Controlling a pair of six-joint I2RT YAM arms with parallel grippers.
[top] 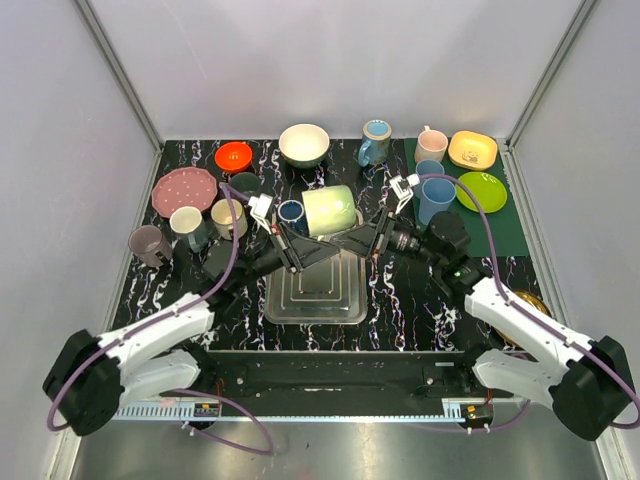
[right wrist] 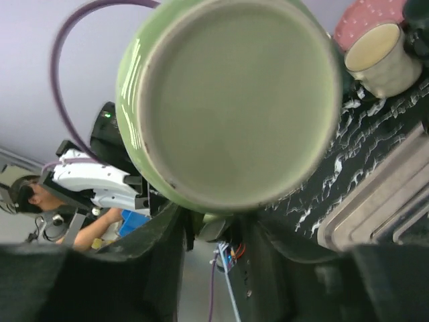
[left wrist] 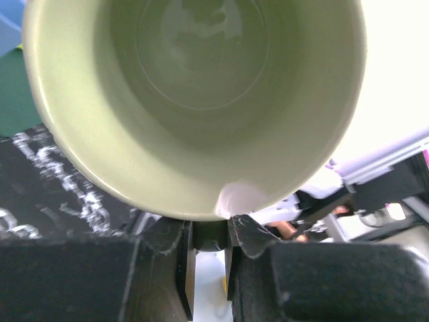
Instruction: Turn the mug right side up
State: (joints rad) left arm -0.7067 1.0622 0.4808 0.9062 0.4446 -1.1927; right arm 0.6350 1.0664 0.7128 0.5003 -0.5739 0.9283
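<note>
The pale green mug (top: 330, 210) lies on its side in the air above the metal tray (top: 283, 303). Its opening faces my left wrist camera (left wrist: 194, 100) and its base faces my right wrist camera (right wrist: 234, 100). My left gripper (top: 298, 250) reaches in from the left, under the rim. Its jaws (left wrist: 210, 241) are shut on the dark handle just below the rim. My right gripper (top: 364, 240) reaches in from the right, under the base. Its jaws (right wrist: 216, 231) stand a little apart on either side of the green handle, with gaps showing.
Several mugs stand on the dark marbled table: a blue one (top: 292, 215) just left of the held mug, cream ones (top: 228, 217), a purple one (top: 149, 243) and blue ones at the right (top: 436, 198). Bowls and plates line the back, including a white bowl (top: 304, 143) and a green plate (top: 481, 190).
</note>
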